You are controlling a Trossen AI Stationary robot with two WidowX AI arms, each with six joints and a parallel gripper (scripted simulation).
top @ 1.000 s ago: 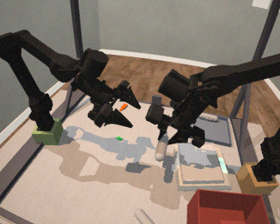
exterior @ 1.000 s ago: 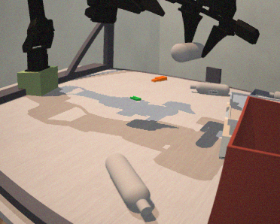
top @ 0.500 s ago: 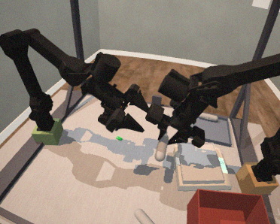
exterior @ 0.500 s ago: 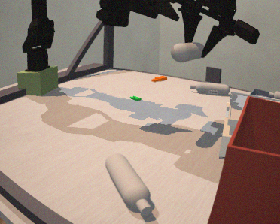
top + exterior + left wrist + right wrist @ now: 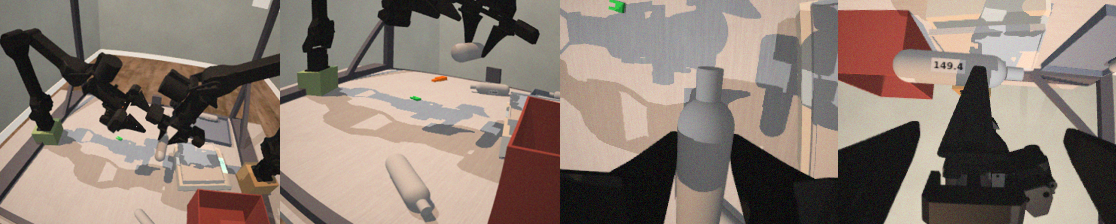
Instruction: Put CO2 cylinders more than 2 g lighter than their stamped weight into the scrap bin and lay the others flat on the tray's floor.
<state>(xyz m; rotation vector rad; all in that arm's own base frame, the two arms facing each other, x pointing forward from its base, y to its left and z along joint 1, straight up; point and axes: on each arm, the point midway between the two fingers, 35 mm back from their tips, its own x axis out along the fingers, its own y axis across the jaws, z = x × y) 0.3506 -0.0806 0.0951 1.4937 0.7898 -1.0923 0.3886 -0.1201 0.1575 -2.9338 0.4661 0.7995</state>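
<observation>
Top view: from the scale (image 5: 203,181) (image 5: 503,150), the held cylinder (image 5: 160,151) (image 5: 464,52) (image 5: 705,117) (image 5: 918,65) is hanging toward 10 o'clock, above the table.
Stamp: 149.4; its weighed value is unconfirmed here.
Left gripper (image 5: 166,140) (image 5: 476,49) (image 5: 705,134) (image 5: 980,71): jaws are clamping that cylinder.
Right gripper (image 5: 147,120) (image 5: 992,126): jaws are standing wide apart, holding nothing.
Tray (image 5: 216,136) (image 5: 1078,45), 1 o'clock: one cylinder (image 5: 208,117) is lying inside, apparently sorted.
Bin (image 5: 230,194) (image 5: 525,180) (image 5: 878,45), 5 o'clock: its full contents are staying unclear.
Left to do: the held cylinder, the near cylinder (image 5: 143,216) (image 5: 408,182) toward 8 o'clock, and the far cylinder (image 5: 492,89) are awaiting placement.
</observation>
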